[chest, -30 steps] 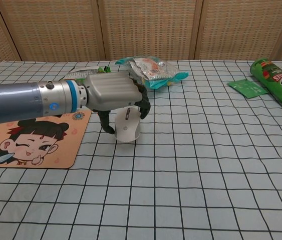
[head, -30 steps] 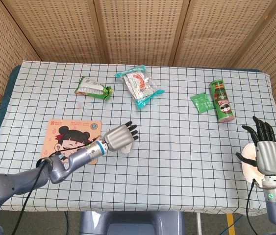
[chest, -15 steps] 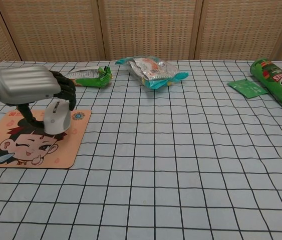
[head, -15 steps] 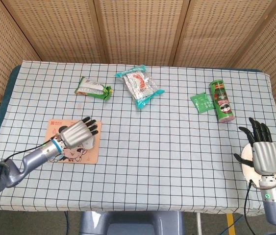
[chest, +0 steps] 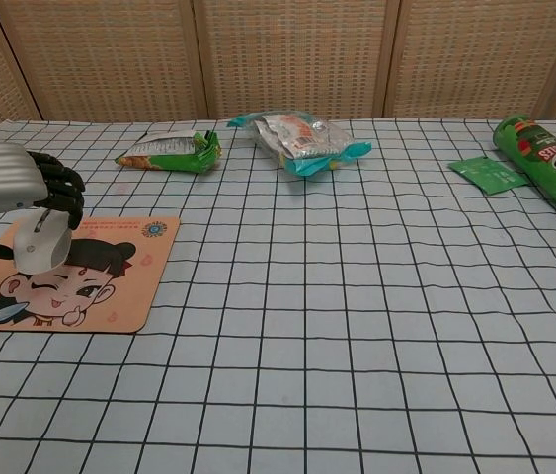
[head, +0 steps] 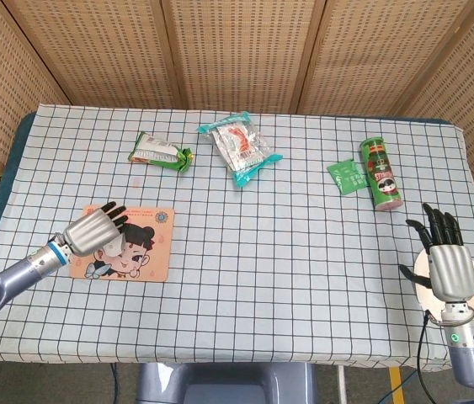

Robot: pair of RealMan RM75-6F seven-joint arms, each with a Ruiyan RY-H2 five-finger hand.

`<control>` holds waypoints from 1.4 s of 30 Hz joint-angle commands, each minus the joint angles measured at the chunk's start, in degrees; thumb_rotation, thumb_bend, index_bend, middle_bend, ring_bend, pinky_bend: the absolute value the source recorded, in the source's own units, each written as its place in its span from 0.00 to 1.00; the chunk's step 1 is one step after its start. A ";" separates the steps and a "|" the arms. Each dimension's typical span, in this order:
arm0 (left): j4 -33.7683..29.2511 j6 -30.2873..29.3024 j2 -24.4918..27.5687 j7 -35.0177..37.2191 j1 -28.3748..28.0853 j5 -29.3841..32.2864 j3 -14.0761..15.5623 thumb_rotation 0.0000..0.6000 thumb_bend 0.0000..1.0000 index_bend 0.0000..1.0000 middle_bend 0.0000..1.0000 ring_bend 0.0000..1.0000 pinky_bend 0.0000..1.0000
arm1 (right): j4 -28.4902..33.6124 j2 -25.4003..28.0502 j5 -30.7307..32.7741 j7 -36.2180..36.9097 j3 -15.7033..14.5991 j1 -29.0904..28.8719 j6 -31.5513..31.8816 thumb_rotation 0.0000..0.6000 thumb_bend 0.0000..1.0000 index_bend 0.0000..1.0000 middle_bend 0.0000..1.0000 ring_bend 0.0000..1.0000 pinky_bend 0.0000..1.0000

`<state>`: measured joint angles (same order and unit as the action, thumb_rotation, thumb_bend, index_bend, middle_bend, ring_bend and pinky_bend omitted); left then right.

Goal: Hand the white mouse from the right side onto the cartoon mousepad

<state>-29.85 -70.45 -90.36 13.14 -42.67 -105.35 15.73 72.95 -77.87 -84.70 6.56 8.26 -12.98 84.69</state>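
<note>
- i'm holding the white mouse (chest: pixel 39 247) in my left hand (head: pixel 93 229), fingers curled over its top, low over the left part of the cartoon mousepad (head: pixel 140 253) at the lower left of the frame.
- i'm judging the task as nearly done: the mouse is over the pad, and only the set-down and letting go are left; i cannot tell whether it is already touching the pad.
- compared with a second ago, i'm seeing the hand and mouse carried from the bare checkered cloth just right of the pad, across it, to its left part.
- my right hand (head: pixel 446 264) is resting at the lower right, fingers spread, holding nothing, slightly lower than before.
</note>
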 commanded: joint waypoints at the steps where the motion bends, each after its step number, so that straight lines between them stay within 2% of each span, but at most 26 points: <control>1: 3.79 -2.16 -2.49 1.57 0.42 -1.83 1.01 1.00 0.18 0.57 0.31 0.17 0.23 | -0.11 -0.04 0.02 0.01 0.05 0.00 0.02 1.00 0.18 0.25 0.07 0.00 0.03; 10: 10.58 -6.48 -6.17 5.13 0.72 -4.05 2.22 1.00 0.18 0.56 0.31 0.17 0.23 | -0.57 -0.23 0.17 0.02 0.11 -0.07 -0.26 1.00 0.18 0.25 0.07 0.00 0.03; 14: 12.44 -6.96 -6.91 5.92 1.02 -4.26 2.48 1.00 0.18 0.53 0.29 0.17 0.23 | -0.67 -0.30 0.16 0.04 0.10 -0.10 -0.35 1.00 0.18 0.25 0.07 0.00 0.03; 17: 13.41 -6.93 -7.31 6.27 1.25 -4.30 2.64 1.00 0.18 0.42 0.18 0.10 0.19 | -0.70 -0.35 0.14 -0.03 0.12 -0.10 -0.30 1.00 0.18 0.25 0.07 0.00 0.03; 21: 14.20 -6.98 -7.77 6.41 1.44 -4.28 2.72 1.00 0.14 0.21 0.02 0.00 0.06 | -0.65 -0.41 0.08 -0.23 0.06 -0.10 -0.32 1.00 0.18 0.25 0.07 0.00 0.03; 24: 14.69 -7.02 -8.20 6.31 1.50 -4.04 2.52 1.00 0.13 0.08 0.00 0.00 0.00 | -0.55 -0.43 0.02 -0.34 -0.01 -0.10 -0.38 1.00 0.18 0.25 0.07 0.00 0.03; 27: 15.13 -6.89 -8.50 5.97 1.44 -4.05 2.57 1.00 0.13 0.02 0.00 0.00 0.00 | -0.53 -0.43 -0.16 -0.21 -0.01 -0.08 -0.16 1.00 0.18 0.25 0.07 0.00 0.03; 30: 15.46 -7.30 -8.39 5.51 1.39 -4.22 2.74 1.00 0.13 0.00 0.00 0.00 0.00 | -0.45 -0.35 -0.33 0.01 0.02 -0.05 0.09 1.00 0.18 0.25 0.07 0.00 0.03; 38: 12.90 -12.49 -6.76 7.06 2.87 0.20 -1.74 1.00 0.13 0.00 0.00 0.00 0.00 | -0.21 -0.07 -0.66 0.41 -0.22 -0.07 -0.07 1.00 0.18 0.25 0.07 0.00 0.03; 42: 5.83 -15.14 -4.48 7.91 5.45 5.30 -6.37 1.00 0.13 0.00 0.00 0.00 0.00 | 0.07 0.07 -0.73 -0.14 -0.53 -0.18 -0.66 1.00 0.18 0.24 0.07 0.00 0.02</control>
<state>-19.54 -83.93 -96.42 20.62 -39.09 -103.31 12.30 72.98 -77.85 -85.36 6.63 7.86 -13.12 84.19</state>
